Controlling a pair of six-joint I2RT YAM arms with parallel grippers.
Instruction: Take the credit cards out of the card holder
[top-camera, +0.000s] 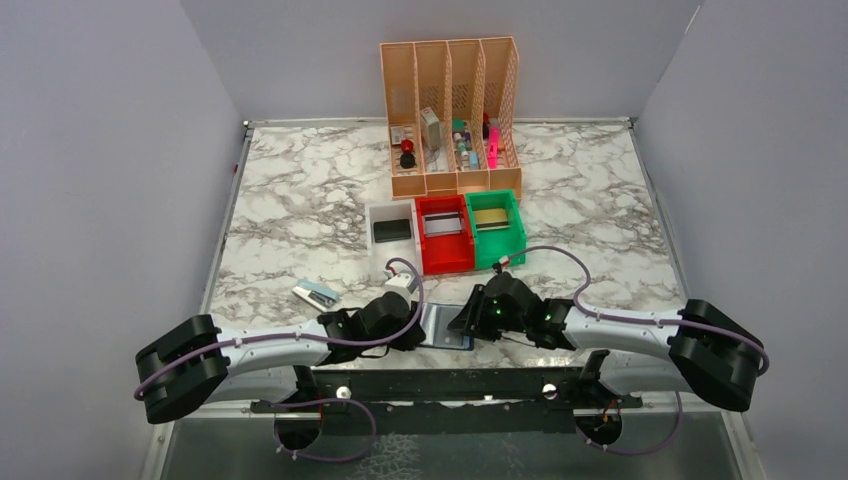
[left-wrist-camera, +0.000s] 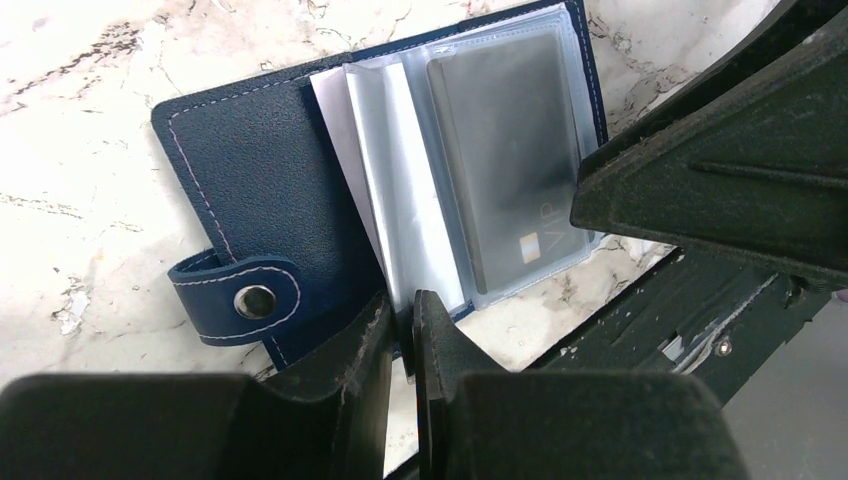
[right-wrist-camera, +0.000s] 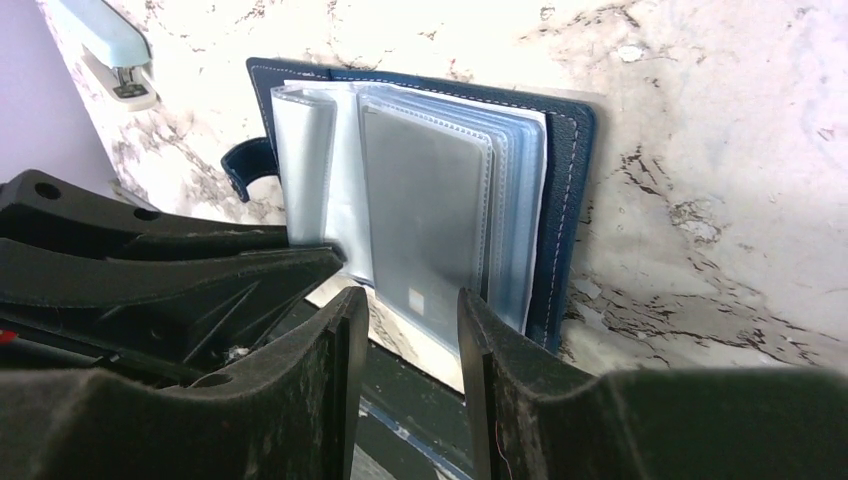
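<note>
**Inspector:** Position of the card holder?

**Assistant:** The card holder (left-wrist-camera: 250, 180) lies open and flat at the near edge of the marble table (top-camera: 300, 200), between the two tools. The navy cover is down, the snap strap (left-wrist-camera: 240, 298) sticks out at one side, and the see-through sleeves (right-wrist-camera: 510, 170) fan up from the spine.

**Inspector:** Contents?

**Assistant:** One dark grey card (left-wrist-camera: 505, 160) sits fully inside the top sleeve, with a small chip mark at its near end. I cannot tell whether the sleeves beneath hold more.

**Inspector:** Left gripper?

**Assistant:** The left gripper (left-wrist-camera: 405, 305) points down at the holder's near edge, by the spine. Its jaws are drawn to a thin slit. The near edge of a raised sleeve leaf (left-wrist-camera: 385, 200) runs into that slit and is pinched there.

**Inspector:** Right gripper?

**Assistant:** The right gripper (right-wrist-camera: 405, 300) has its jaws spread and clamps nothing. Its fingers (right-wrist-camera: 335, 340) stand either side of the near end of the sleeve with the dark card, a gap showing on only one side.

**Inspector:** Other cards?

**Assistant:** Three, farther back on the table. There is a black card (top-camera: 392, 230) in the white bin (top-camera: 371, 245), a silver-grey card (top-camera: 444, 224) in the red bin (top-camera: 445, 260), and a gold card (top-camera: 490, 217) in the green bin (top-camera: 497, 256). The bins stand side by side.

**Inspector:** Remaining items?

**Assistant:** A light-blue stapler (top-camera: 316, 294) lies near the left gripper, to its left. An orange file rack (top-camera: 450, 70) stands behind the bins with small items in it.
</note>
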